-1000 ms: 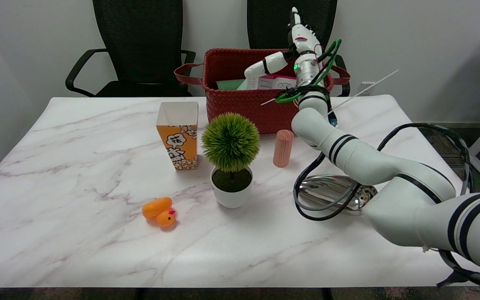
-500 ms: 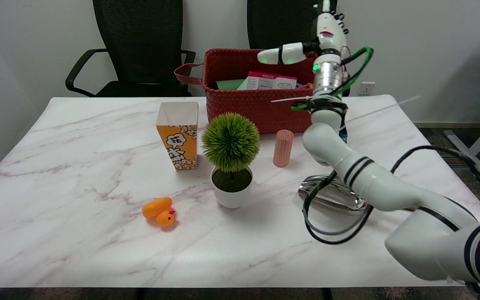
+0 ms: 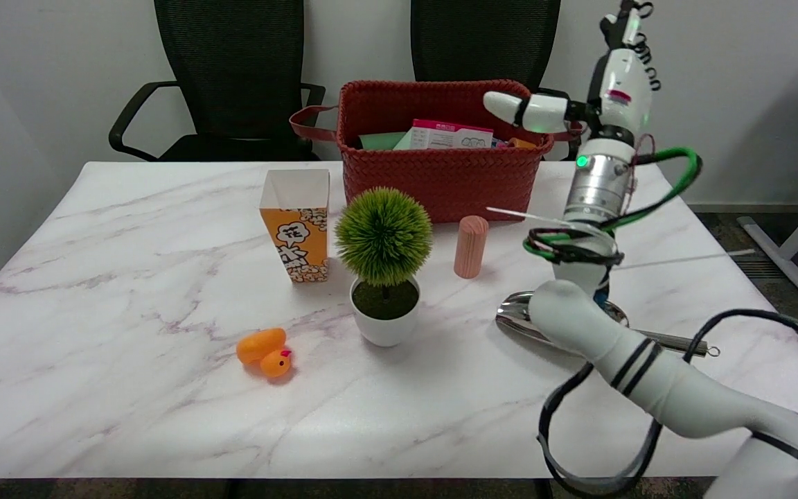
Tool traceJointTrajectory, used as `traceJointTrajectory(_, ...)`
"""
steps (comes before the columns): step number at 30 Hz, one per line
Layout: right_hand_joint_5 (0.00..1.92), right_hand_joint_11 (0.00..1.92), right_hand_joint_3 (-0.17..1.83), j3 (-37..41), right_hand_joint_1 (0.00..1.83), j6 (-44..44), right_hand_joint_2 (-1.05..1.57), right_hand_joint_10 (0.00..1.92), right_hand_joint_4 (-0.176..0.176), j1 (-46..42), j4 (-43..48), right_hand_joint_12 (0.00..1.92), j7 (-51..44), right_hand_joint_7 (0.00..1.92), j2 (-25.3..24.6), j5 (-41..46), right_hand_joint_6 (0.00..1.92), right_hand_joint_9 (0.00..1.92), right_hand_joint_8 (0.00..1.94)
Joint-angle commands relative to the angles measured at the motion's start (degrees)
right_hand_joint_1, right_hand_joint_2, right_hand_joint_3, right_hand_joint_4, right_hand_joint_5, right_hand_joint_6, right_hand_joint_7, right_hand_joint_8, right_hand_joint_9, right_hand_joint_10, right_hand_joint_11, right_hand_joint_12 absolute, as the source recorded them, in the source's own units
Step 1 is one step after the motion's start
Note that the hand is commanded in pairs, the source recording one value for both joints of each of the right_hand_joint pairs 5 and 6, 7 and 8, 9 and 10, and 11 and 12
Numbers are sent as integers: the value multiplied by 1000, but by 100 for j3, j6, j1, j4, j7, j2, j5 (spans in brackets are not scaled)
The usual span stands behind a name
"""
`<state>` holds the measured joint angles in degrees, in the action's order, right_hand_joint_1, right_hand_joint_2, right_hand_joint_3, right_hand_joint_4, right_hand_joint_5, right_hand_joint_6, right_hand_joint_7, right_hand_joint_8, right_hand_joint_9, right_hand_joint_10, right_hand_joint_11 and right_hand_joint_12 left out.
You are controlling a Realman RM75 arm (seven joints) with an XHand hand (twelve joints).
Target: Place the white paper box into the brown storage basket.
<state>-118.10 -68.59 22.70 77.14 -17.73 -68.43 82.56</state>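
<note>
Fingers (image 3: 510,105) apart, right of white paper box (image 3: 451,134) inside brown storage basket (image 3: 440,180)

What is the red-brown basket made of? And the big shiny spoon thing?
The basket looks woven, maybe from plastic or leather-like strips: its walls show a criss-cross braid with a dull sheen. The shiny spoon thing looks like polished metal, since it mirrors the room like chrome. Part of it is hidden behind the robot's arm.

head view | above table (image 3: 163,291) near edge | looks down, across | toward far chairs (image 3: 233,69)
</note>
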Motion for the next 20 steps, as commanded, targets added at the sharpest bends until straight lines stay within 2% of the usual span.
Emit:
traceJointTrajectory(1, 0, 354, 311, -255, 1034, -1745, 51, 340, 0, -1500, 1338, 354, -124, 322, 167, -540, 0, 340, 322)
traceJointTrajectory(10, 0, 257, 344, -673, 1044, -2299, 74, 368, 0, -1690, 1347, 257, -124, 320, 95, -585, 0, 368, 320)
traceJointTrajectory(20, 21, 192, 382, -920, 1053, -2860, 128, 388, 0, -2053, 1347, 192, -124, 337, -23, -1148, 21, 388, 337)
